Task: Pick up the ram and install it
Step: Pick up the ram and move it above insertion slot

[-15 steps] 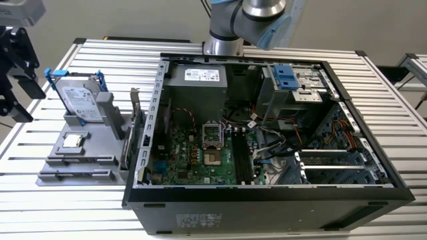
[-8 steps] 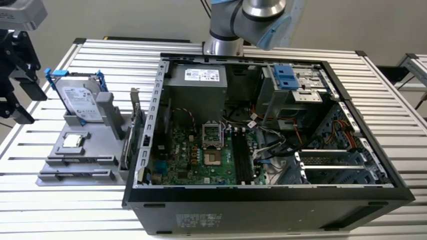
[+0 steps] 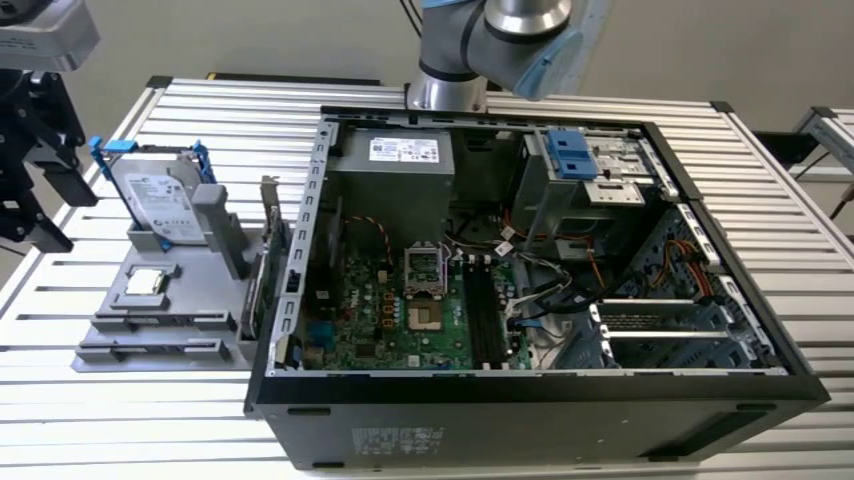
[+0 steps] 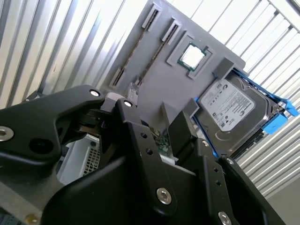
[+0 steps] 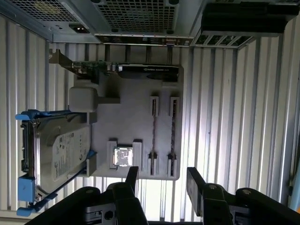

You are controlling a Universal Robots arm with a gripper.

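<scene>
Two ram sticks stand on edge in slots of a grey holder (image 5: 126, 117); one ram stick (image 5: 153, 133) is beside the other (image 5: 172, 133). In the second wrist view they appear as thin dark lines (image 4: 135, 56). My gripper (image 5: 163, 183) is open with nothing between its fingers. It hovers above the holder's edge, close to the sticks' ends. In the exterior view the gripper (image 3: 40, 185) hangs at the far left, above and left of the holder (image 3: 160, 320). The black motherboard slots (image 3: 483, 312) lie inside the open computer case (image 3: 534, 390).
The holder also carries a silver hard drive with blue rails (image 5: 61, 150), a square processor chip (image 5: 123, 155) and a card with a metal bracket (image 5: 140, 70). The case stands close beside the holder on a slatted metal table (image 3: 160, 420). Cables cross the case interior.
</scene>
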